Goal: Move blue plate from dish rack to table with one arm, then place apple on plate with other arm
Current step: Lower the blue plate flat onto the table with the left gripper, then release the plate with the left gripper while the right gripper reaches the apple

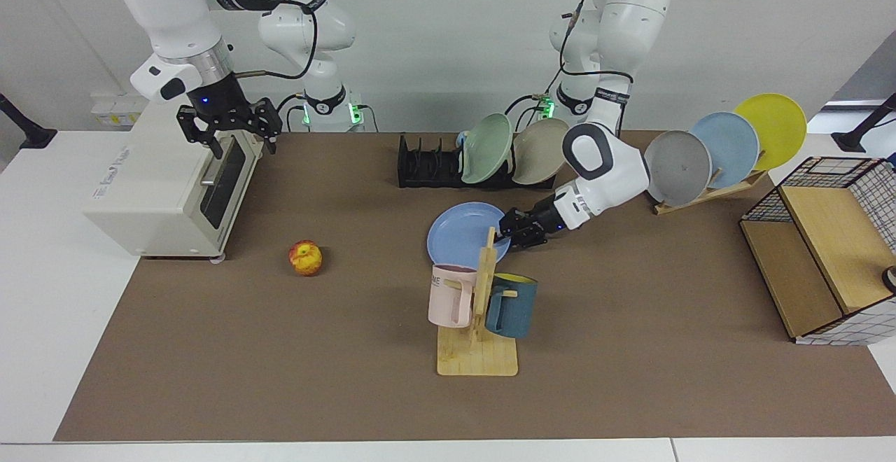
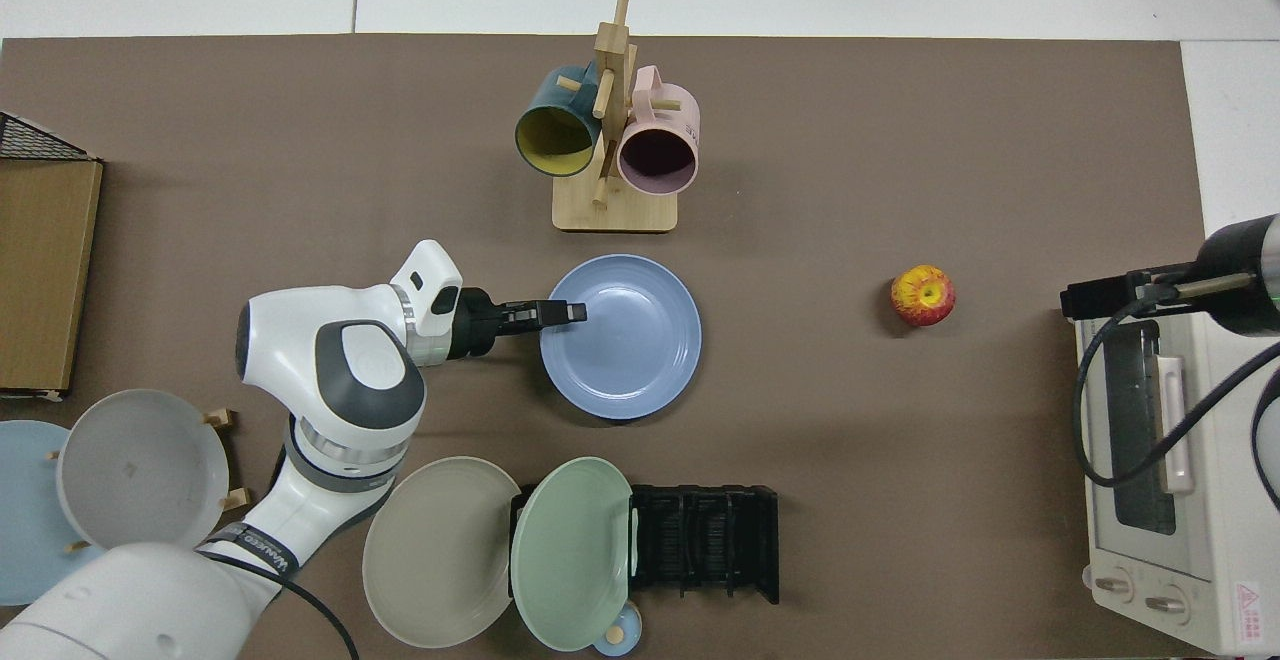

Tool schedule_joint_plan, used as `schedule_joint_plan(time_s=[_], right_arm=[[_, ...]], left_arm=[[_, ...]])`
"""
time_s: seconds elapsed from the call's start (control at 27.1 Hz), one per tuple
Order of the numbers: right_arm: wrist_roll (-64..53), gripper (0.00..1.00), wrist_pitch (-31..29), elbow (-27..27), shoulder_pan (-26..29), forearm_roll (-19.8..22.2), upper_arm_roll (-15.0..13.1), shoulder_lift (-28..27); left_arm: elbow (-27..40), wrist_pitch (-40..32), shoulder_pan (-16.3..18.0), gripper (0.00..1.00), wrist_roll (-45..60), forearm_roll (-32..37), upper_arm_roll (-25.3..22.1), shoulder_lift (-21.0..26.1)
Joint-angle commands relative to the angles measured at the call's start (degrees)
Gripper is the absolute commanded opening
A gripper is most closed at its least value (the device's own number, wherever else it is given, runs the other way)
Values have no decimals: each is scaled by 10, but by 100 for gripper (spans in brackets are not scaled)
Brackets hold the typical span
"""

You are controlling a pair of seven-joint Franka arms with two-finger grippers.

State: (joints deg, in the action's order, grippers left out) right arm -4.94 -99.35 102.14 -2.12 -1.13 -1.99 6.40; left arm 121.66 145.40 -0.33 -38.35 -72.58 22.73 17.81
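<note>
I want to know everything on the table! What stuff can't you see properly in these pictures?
- Blue plate: in the facing view the mug tree covers its near edge.
- Left gripper: neither view shows whether the plate rests on the table.
- Right gripper: in the top view, cut off by the picture's edge above the toaster oven.
- Small thing under the green plate: mostly hidden.

Matt periwinkle-blue round plate (image 2: 625, 340), smooth. Brown table mat (image 2: 900, 460) matt, faintly textured. Pale wooden mug tree (image 1: 479, 322), unvarnished look. Black slotted dish rack (image 2: 705, 543), plastic-looking. Red-yellow apple (image 1: 305, 257), slight sheen.
</note>
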Motion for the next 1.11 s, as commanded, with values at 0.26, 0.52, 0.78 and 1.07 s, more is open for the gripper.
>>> schedule_joint_plan(time_s=[0.26, 0.52, 0.78, 1.07], right_arm=[[20, 100, -91, 35, -19, -9, 3, -35], [51, 100, -154, 43, -39, -10, 3, -96], [49, 100, -230, 53, -46, -10, 3, -154], [42, 100, -298, 82, -50, -8, 3, -197]], left_arm=[[-6, 97, -14, 100, 68, 1, 44, -12], [-2, 111, -19, 99, 67, 32, 44, -22], [4, 101, -18, 98, 85, 67, 25, -56], [16, 81, -18, 98, 109, 110, 14, -86]])
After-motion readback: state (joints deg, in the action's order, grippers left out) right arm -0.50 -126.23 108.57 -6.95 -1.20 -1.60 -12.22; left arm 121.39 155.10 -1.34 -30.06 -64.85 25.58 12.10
